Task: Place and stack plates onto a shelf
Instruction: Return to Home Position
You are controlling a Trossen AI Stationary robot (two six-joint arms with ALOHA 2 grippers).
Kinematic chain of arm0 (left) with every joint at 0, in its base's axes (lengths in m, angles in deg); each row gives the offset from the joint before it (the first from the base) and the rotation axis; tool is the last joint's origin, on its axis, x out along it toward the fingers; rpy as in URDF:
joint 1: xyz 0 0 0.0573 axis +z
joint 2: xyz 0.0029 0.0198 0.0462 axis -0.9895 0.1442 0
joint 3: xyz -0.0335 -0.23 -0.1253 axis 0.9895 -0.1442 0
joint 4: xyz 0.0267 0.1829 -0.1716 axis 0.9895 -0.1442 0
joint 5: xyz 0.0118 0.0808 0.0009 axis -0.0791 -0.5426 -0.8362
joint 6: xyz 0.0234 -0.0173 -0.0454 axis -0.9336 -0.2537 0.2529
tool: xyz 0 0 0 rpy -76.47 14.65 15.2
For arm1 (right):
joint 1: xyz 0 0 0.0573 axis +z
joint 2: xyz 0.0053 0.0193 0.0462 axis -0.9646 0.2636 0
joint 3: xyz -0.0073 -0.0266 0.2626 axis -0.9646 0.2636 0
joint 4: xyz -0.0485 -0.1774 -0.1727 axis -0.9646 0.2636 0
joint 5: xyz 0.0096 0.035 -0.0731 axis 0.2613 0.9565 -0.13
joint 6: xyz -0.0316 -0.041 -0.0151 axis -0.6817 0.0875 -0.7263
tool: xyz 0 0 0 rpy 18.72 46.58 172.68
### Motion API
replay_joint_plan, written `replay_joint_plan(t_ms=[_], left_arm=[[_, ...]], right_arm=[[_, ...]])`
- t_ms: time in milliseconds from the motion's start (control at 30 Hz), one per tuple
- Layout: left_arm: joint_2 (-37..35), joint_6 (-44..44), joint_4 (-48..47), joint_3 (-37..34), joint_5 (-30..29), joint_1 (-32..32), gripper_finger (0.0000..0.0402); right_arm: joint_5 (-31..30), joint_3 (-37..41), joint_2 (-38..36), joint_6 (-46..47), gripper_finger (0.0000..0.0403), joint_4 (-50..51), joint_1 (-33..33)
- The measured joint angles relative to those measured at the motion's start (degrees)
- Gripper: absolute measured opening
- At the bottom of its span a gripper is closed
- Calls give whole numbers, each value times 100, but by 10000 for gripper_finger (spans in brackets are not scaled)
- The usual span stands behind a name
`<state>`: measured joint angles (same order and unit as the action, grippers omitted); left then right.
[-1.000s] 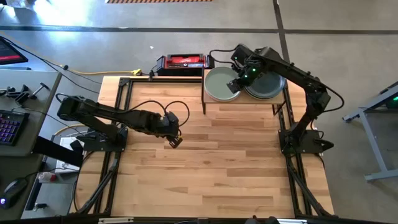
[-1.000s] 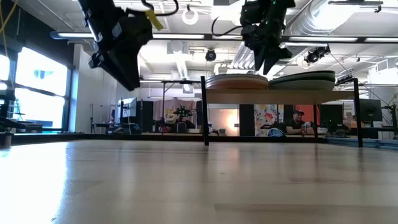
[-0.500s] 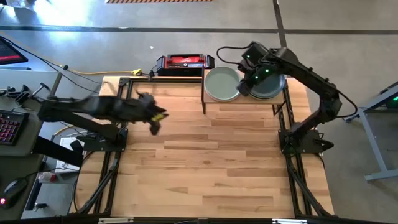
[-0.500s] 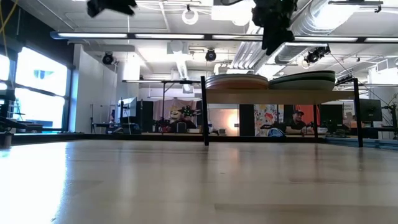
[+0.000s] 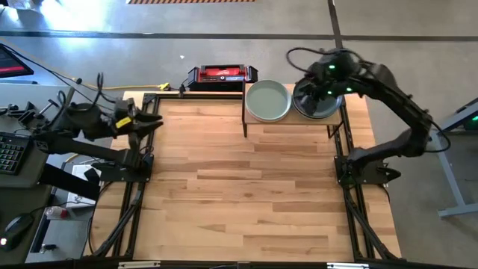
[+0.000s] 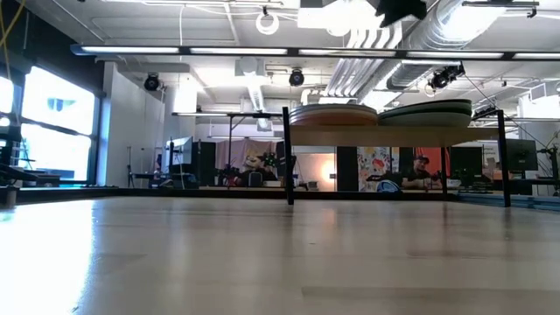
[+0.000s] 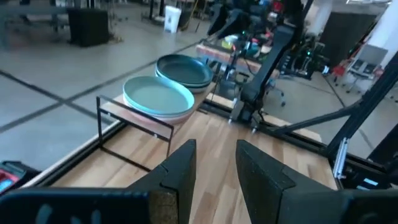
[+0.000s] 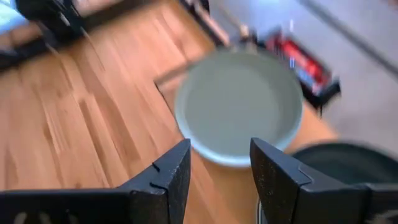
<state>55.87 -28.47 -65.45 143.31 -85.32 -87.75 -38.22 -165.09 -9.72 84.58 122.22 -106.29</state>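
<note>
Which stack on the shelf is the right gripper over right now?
The stack topped by the dark green plate; the right gripper hangs over it, while the pale-topped stack beside it sits uncovered.

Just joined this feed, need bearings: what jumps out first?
Two stacks of round matte plates fill the small light-wood shelf at the far edge of the table, one topped by a pale green plate, the other by a dark green plate. The right gripper hangs open above the dark stack; the left gripper, open, sits by the table's left edge.
</note>
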Motion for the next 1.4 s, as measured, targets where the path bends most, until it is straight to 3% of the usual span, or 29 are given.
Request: replay_joint_plan(t_ms=[200, 333, 667, 800, 1033, 1400], left_arm=[[-814, -249, 608, -897, -9, 2, 102], [-1213, -250, 1311, -1782, 286, 2, 101], [-1805, -319, 2329, -3143, 1133, 0, 102], [-1984, -445, 2743, -3668, 1389, 0, 101], [-2154, -488, 3263, -4522, 1451, 2, 101], [-2280, -645, 3358, -5044, 1670, 2, 102]], right_arm=[[-105, 0, -561, -28, 142, -268, 167], [-303, 161, -832, 34, 142, -452, 346], [-51, 3656, -2376, 624, 142, -3546, 507], [161, 4673, -2792, 1215, 142, -4649, 509], [261, 5803, -3055, 1421, 142, -5648, 626], [256, 6943, -3045, 1410, 142, -6325, 737]])
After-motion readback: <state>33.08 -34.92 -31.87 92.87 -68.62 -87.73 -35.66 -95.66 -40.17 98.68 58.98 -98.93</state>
